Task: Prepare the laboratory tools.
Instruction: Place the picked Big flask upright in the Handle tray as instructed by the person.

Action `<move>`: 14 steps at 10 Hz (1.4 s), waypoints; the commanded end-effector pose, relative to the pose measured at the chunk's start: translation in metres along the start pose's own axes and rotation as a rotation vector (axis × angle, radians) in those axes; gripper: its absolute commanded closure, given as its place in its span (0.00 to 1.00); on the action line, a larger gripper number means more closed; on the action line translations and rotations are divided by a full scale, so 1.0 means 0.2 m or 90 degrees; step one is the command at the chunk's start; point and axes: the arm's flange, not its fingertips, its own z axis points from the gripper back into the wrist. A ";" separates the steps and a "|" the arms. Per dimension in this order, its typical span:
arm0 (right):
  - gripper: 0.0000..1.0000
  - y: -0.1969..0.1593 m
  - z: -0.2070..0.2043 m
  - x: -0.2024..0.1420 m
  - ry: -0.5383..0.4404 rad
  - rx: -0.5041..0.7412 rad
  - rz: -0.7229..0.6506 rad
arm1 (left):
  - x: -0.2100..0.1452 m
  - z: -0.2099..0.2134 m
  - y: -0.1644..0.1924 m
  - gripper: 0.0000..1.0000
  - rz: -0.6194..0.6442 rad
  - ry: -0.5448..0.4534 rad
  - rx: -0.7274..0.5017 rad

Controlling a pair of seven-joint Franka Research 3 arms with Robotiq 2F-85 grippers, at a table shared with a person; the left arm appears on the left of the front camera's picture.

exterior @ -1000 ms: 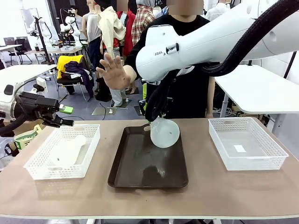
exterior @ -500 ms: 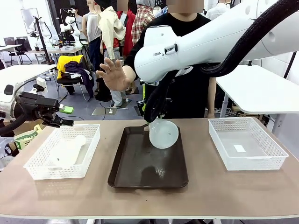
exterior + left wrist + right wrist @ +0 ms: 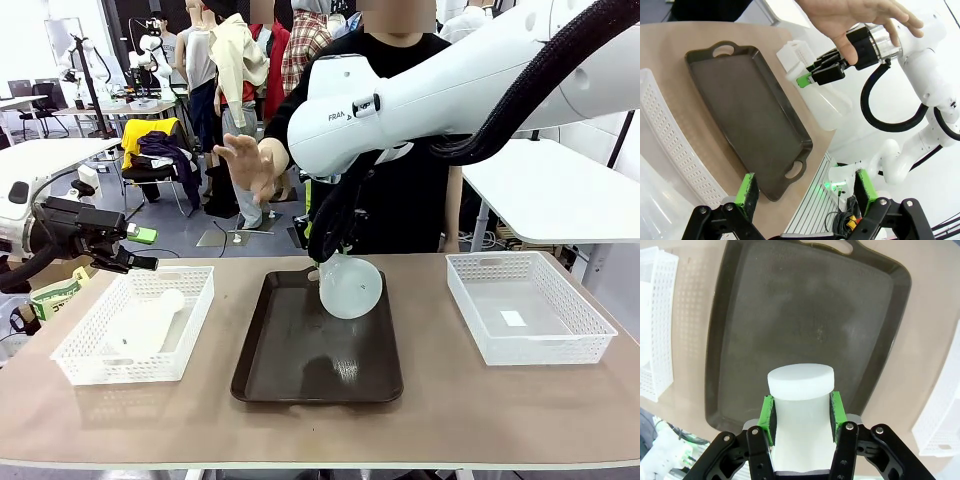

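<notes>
Right gripper (image 3: 801, 404) tight on the neck of a flask (image 3: 350, 287) over the far edge of the tray (image 3: 300, 372); left gripper (image 3: 806, 190) wide apart, empty.

Bright, even light from overhead. The dark brown tray (image 3: 290, 350) carries a soft sheen and a dim shadow patch below the flask (image 3: 351, 286). Up behind the tray, the person's hand (image 3: 247, 165) smears with blur. Wrist views bow the tray's edges.
</notes>
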 end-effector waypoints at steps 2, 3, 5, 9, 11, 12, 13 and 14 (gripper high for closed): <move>1.00 0.00 0.00 0.00 -0.004 0.003 0.002 | 0.00 0.01 0.00 0.00 -0.004 -0.004 -0.007; 1.00 0.00 0.00 0.00 -0.004 0.003 0.002 | 0.00 0.01 0.00 0.00 -0.004 -0.004 -0.007; 1.00 0.00 0.00 0.00 -0.004 0.003 0.002 | 0.00 0.01 0.00 0.00 -0.004 -0.004 -0.007; 1.00 0.00 0.00 0.00 -0.004 0.003 0.002 | 0.00 0.01 0.00 0.00 -0.004 -0.004 -0.007; 1.00 0.00 0.00 0.00 -0.004 0.003 0.002 | 0.00 0.01 0.00 0.00 -0.004 -0.004 -0.007; 1.00 0.00 0.00 0.00 -0.004 0.003 0.002 | 0.00 0.01 0.00 0.00 -0.004 -0.004 -0.007; 1.00 0.00 0.00 0.00 -0.004 0.003 0.002 | 0.00 0.01 0.00 0.00 -0.004 -0.004 -0.007; 1.00 0.00 0.00 0.00 -0.004 0.003 0.002 | 0.00 0.01 0.00 0.00 -0.004 -0.004 -0.007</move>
